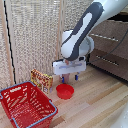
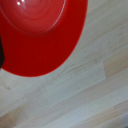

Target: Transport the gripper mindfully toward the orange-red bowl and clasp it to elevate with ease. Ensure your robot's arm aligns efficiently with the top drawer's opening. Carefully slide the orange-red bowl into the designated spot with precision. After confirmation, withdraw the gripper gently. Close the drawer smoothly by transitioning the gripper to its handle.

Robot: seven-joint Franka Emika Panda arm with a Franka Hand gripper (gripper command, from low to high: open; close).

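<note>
1. Pale wood floor (image 1: 100, 100) takes up the whole lower part of the exterior view, with a light slatted screen (image 1: 35, 35) behind it. No table here, everything's just sitting on the planks.
2. Dark-brown dresser is off on the exterior view's right. The top drawer (image 1: 109, 30) is partly hidden by the arm, so I honestly can't tell if it's pulled out or not. A handle (image 1: 107, 60) shows on a lower front.
3. Next biggest, the robot's arm (image 1: 87, 27) comes down from the upper right of that view, angled toward the middle of the floor.
4. Red mesh basket (image 1: 26, 104) sits at the exterior view's lower left, with a small yellow snack packet (image 1: 42, 79) just behind it.
5. The gripper (image 1: 69, 77) hangs above the floor with its fingers spread apart, holding nothing.
6. The orange-red bowl (image 1: 65, 91) is upright on the floor, just below the gripper and slightly toward the exterior view's left, not touching it. Wrist view backs this up: the bowl (image 2: 37, 30) fills one corner, off-centre. It's round, so no long axis to worry about. My guess is a small sideways shift plus a straight drop gets a finger over the rim.
</note>
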